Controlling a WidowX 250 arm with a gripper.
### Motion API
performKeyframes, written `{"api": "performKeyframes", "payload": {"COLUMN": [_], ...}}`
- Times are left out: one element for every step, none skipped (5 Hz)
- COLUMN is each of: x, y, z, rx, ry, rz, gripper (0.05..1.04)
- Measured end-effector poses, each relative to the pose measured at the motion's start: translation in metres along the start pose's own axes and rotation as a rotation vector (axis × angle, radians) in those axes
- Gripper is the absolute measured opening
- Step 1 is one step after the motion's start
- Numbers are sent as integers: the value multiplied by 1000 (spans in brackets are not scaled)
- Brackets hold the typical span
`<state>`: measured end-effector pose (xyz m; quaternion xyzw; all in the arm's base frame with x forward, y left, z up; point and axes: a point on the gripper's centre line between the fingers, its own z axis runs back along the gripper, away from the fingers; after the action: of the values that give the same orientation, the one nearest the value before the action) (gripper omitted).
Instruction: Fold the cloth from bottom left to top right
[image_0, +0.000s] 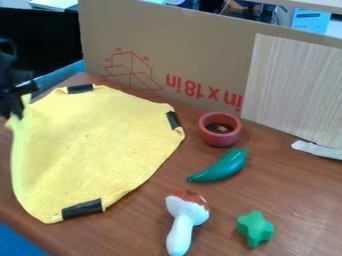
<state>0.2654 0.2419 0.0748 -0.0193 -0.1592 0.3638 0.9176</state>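
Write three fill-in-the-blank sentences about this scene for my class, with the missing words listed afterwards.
The cloth is coloured ____.
The green pepper lies between the red bowl and the white-stemmed ____.
The green toy nearest the picture's bottom right corner is shaped like a ____.
Missing words: yellow; mushroom; star.

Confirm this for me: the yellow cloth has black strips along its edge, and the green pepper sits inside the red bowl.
Not quite: the camera view shows the green pepper on the table, outside the red bowl. The yellow cloth does have black strips along its edge.
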Motion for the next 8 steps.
{"api": "performKeyframes", "payload": {"x": [2,-3,-9,-10,-10,-3,-2,-12], "y": [-35,-71,-114,-147,-174,-191,-210,-218], "z": [1,-2,-9,-14,-23,-44,-63,-82], "rx": [8,29,41,39,49,77,97,132], "ry": [19,26,-5,-13,-13,-8,-15,-6], "rz": [4,-10,-27,-17,-8,41,32,17], "gripper": [62,62,62,62,62,62,78,229]}}
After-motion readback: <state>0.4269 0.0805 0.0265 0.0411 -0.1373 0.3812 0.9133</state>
